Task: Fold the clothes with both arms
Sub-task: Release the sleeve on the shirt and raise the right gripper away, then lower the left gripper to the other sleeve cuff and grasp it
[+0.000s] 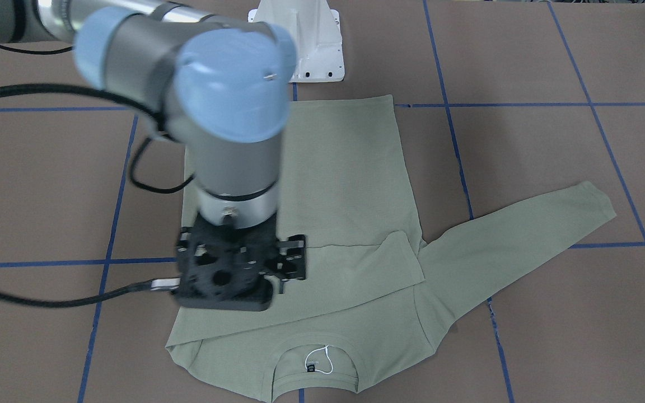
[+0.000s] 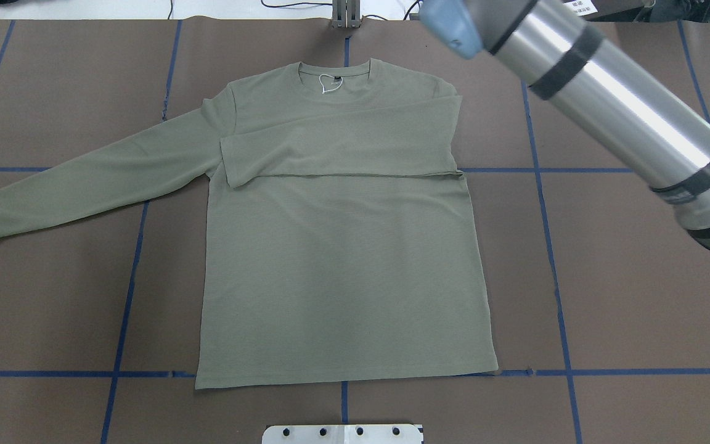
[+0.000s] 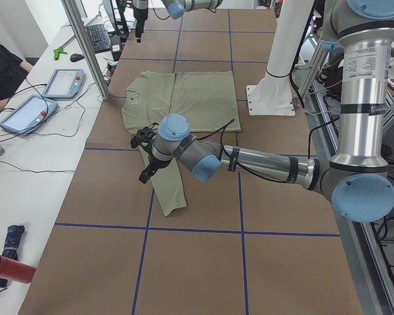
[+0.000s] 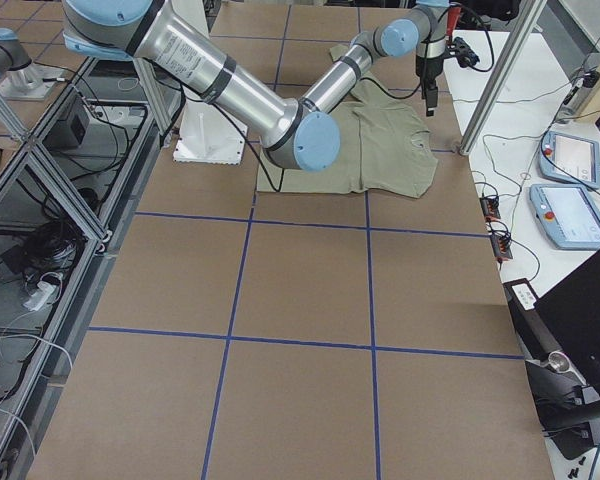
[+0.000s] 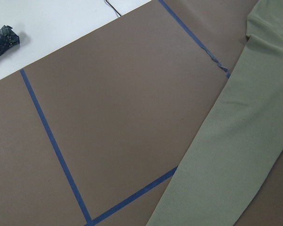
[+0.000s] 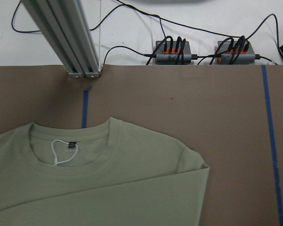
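1. The sage-green long-sleeved shirt [image 2: 342, 271] lies flat in the middle of the brown surface [image 2: 626, 308]. In the overhead view its collar is at 12 o'clock and its hem at 6 o'clock.
2. The hem runs just along a blue tape line [image 2: 638, 371]. A white pedestal plate [image 2: 342, 433] sits at 6 o'clock, near the hem but apart from it.
3. The folded sleeve [image 2: 342, 145] lies across the chest, its cuff ending at the 9 o'clock side of the body. The outstretched sleeve [image 2: 84, 185] lies flat toward 8 o'clock, its cuff close to the overhead frame's edge.
4. Bare surface spreads wide at 3 o'clock of the shirt and at 7 o'clock below the outstretched sleeve. At 12 o'clock the collar lies near the surface's far edge, close to an aluminium post [image 2: 346, 15].
5. The right arm [image 2: 614, 105] crosses the overhead view's 2 o'clock corner and is cut off by the frame.
6. In the front-facing view the right gripper [image 1: 227, 274] hangs raised above the shirt. Its blurred wrist hides part of the shirt's body and one side edge. Its fingers are hidden beneath it, so I cannot tell whether they are apart or together.
7. The left gripper [image 3: 146, 157] shows only in the left side view, raised near the outstretched sleeve. Its fingers stand wide apart.
8. The neck label [image 2: 328, 83], with its white string loop, shows inside the collar. The folded sleeve covers the chest.
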Controlling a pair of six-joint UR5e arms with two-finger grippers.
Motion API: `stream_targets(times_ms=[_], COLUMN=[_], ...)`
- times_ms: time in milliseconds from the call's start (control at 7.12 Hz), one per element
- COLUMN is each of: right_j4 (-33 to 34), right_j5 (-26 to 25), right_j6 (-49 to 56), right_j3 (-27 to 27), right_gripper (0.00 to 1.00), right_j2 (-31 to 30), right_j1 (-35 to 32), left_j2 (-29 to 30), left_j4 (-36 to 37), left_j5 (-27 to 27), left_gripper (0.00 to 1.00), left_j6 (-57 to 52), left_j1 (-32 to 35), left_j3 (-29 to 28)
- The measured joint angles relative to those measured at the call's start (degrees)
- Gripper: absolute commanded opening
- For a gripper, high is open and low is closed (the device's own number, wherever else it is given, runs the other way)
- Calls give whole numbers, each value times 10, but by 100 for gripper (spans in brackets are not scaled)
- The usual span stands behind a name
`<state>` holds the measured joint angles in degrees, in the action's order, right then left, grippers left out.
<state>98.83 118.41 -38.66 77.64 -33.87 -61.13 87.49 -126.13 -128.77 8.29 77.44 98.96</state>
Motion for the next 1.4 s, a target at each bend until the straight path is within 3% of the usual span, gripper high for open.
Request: stream_targets(times_ms=[281, 702, 982, 1263, 1404], right_j4=[1, 2, 1, 0, 0], right_j5=[75, 103, 104, 103, 103], right_j6=[164, 239, 242, 242, 241], right_j3=[108, 209, 234, 240, 244], right_gripper=[100, 100, 100, 100, 100], right_j2=[-154, -301, -326, -331, -334], right_j1=[-96, -160, -164, -165, -165], left_j2=[-27, -46, -47, -48, -50], left_j4=[-105, -206, -263, -275, -277], left_j5=[29, 80, 97, 106, 108], left_gripper=[100, 100, 100, 99, 91], left_j6=[49, 55, 54, 52, 51], left_j1=[-62, -124, -162, -192, -200], left_j3=[-42, -122, -170, -179, -180])
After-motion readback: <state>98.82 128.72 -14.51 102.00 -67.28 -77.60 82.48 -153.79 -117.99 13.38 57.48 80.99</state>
